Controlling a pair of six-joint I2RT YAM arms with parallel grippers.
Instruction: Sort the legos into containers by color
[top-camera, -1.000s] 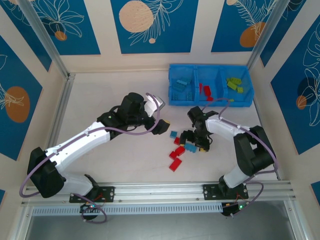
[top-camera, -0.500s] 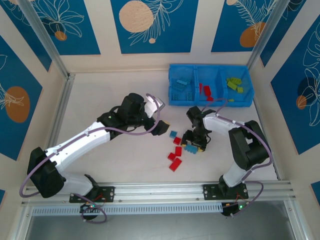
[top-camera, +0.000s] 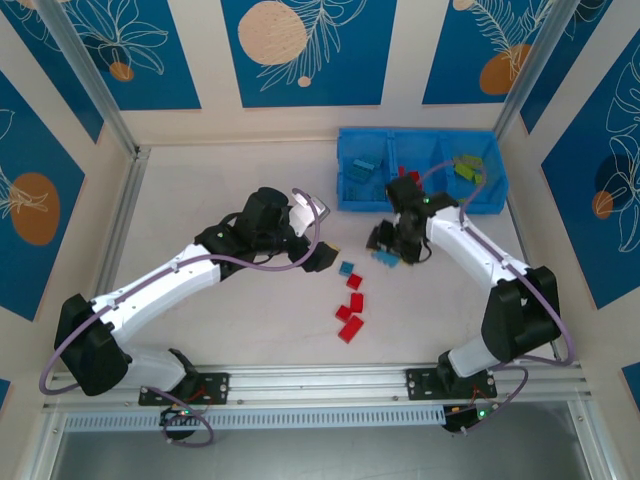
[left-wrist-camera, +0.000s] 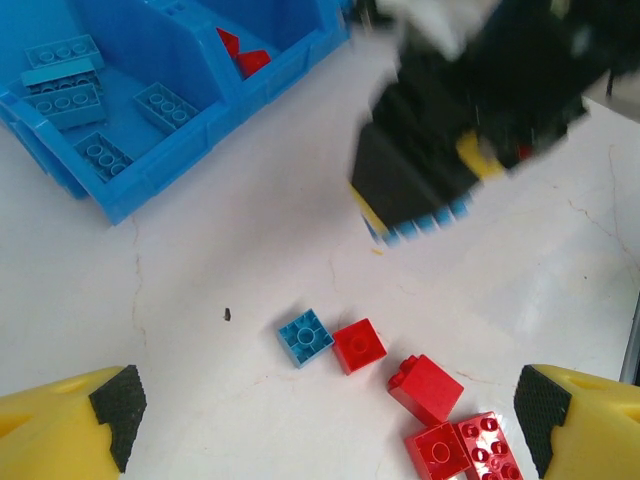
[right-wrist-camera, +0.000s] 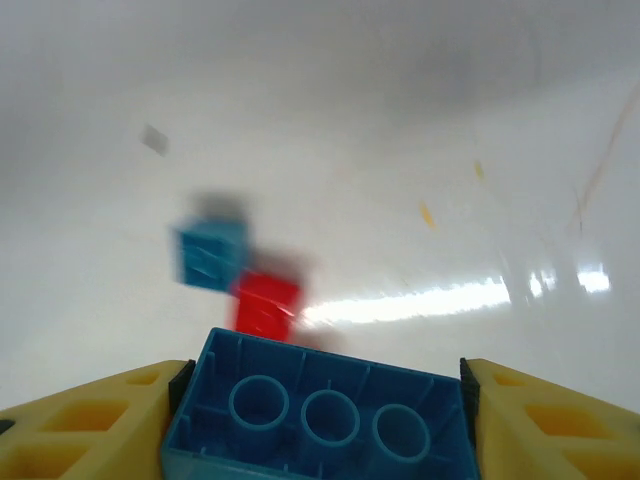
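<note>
My right gripper is shut on a long light blue brick, lifted off the table just in front of the blue three-compartment tray. On the table lie a small light blue brick and several red bricks. The tray holds light blue bricks on the left, red bricks in the middle and lime green bricks on the right. My left gripper hovers open left of the loose bricks, with nothing between its fingers.
The white table is walled by aluminium posts and blue patterned panels. The right arm's gripper hangs blurred over the table between the tray and the loose bricks. A metal rail runs along the near edge.
My right gripper closed on the long light blue brick among the loose bricks, lifted it and carried it back toward the tray. The left arm stayed put.
</note>
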